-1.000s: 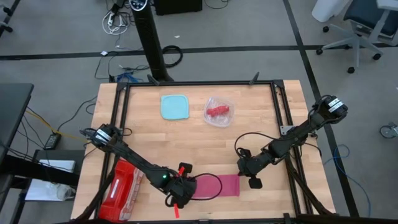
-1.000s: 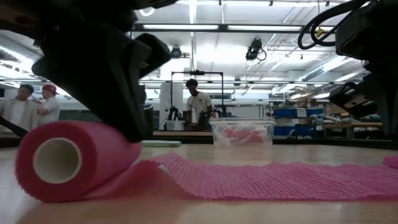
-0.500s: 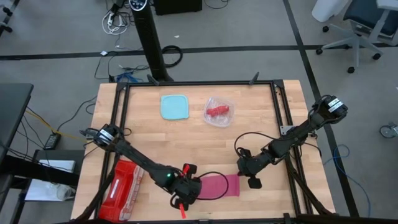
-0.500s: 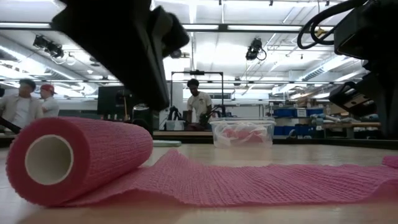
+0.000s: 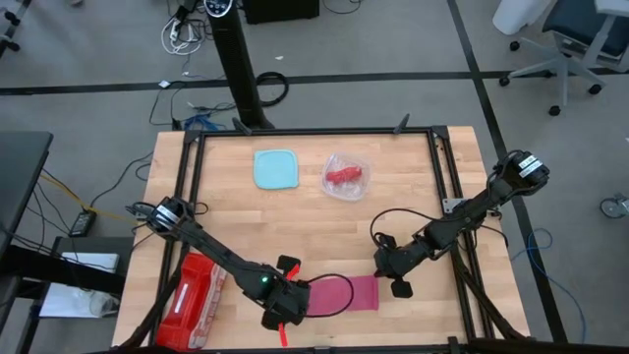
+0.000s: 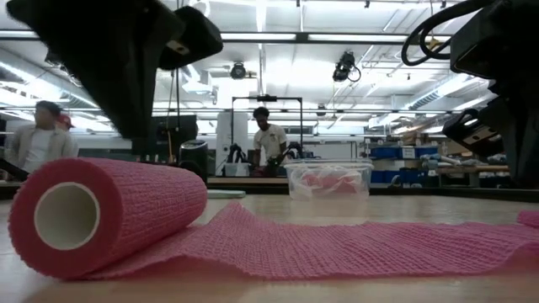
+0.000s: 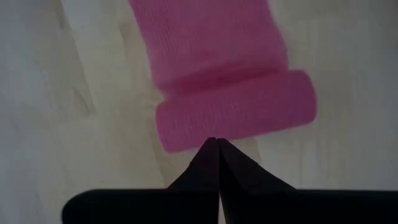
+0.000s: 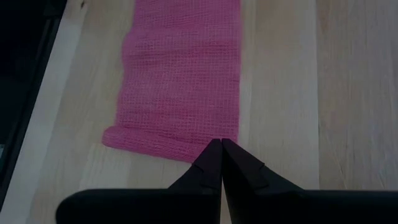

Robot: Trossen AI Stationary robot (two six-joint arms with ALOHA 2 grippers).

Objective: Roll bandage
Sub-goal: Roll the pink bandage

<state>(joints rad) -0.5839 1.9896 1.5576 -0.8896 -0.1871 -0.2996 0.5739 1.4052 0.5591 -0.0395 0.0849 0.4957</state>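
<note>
The bandage point(image 5: 339, 292) lies near the table's point(image 5: 295, 216) front edge, one end wound into a roll point(image 7: 236, 112), the rest flat on the wood. The left gripper point(image 7: 216, 142), fingers pressed together, has its tips raised clear above the roll. The right gripper point(image 8: 221, 142), also pressed together and holding nothing, sits at the flat end's corner.
</note>
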